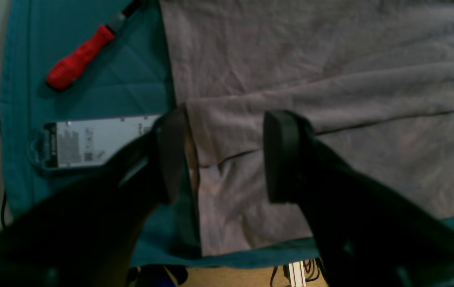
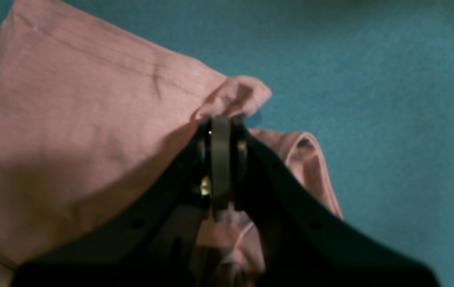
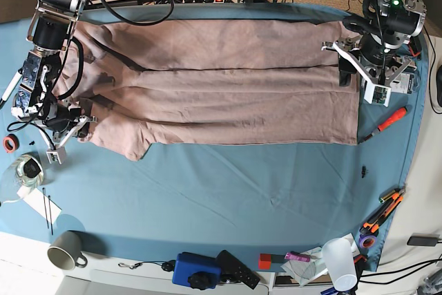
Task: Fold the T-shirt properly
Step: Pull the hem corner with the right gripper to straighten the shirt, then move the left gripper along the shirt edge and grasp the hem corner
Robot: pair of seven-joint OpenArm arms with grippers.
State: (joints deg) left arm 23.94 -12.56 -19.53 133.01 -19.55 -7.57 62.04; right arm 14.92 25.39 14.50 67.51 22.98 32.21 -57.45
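On the blue table cloth, the right gripper pinches the T-shirt at nine o'clock; the left gripper gapes at three o'clock.

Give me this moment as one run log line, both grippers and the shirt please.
right gripper: shut on T-shirt sleeve edge | left gripper: open, straddling shirt's hem edge, no grip | shirt: lying lengthwise in long folds on blue cloth

Left gripper — broad matte-black fingers; right gripper — black shell, pale grey central pad.
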